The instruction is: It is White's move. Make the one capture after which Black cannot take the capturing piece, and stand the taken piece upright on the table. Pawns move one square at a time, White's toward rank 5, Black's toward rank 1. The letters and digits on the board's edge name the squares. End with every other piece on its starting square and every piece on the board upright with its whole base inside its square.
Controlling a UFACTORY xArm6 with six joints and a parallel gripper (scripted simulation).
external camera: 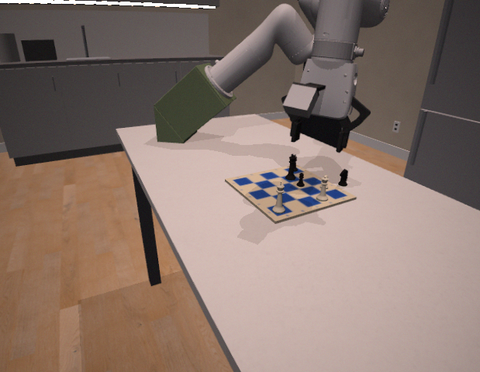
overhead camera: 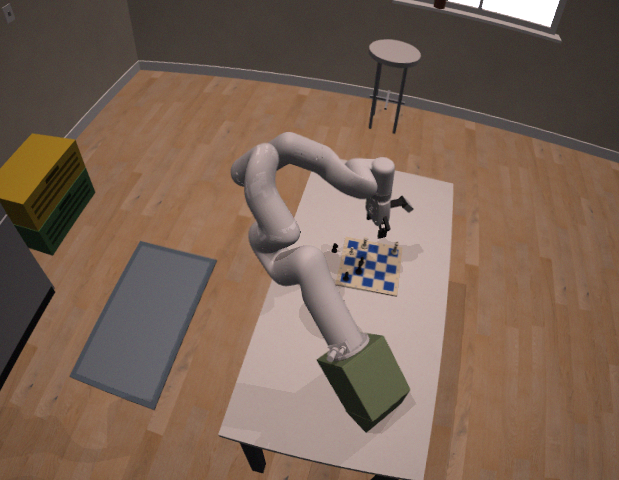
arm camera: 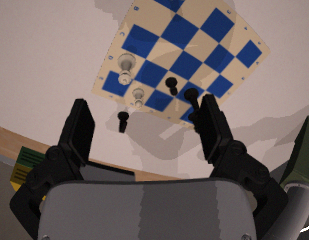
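Observation:
My gripper point(overhead camera: 383, 232) point(external camera: 318, 144) point(arm camera: 144, 108) is open and empty above the board point(overhead camera: 394, 293) point(external camera: 350, 197) point(arm camera: 263, 50). A black knight point(overhead camera: 334, 248) point(external camera: 343, 177) point(arm camera: 123, 121) stands upright on the table just off the board. On the board stand a tall white piece point(overhead camera: 395, 249) point(external camera: 279, 198) at a corner, another tall white piece point(overhead camera: 364, 243) point(external camera: 322, 188) point(arm camera: 126, 65), and a small white piece point(overhead camera: 351, 251) point(arm camera: 138, 96). A black pawn point(overhead camera: 362, 258) point(external camera: 300, 180) point(arm camera: 171, 85) stands near a tall black piece point(overhead camera: 359, 270) point(external camera: 290, 171) point(arm camera: 192, 96). Another black piece point(overhead camera: 346, 276) is partly hidden behind it in the exterior view.
The board lies on a white table point(overhead camera: 340, 413) point(external camera: 332, 280). The green arm base block point(overhead camera: 368, 379) point(external camera: 188, 105) stands at the table's far end from the gripper. In the wrist view, the right finger overlaps the black piece near the board's edge.

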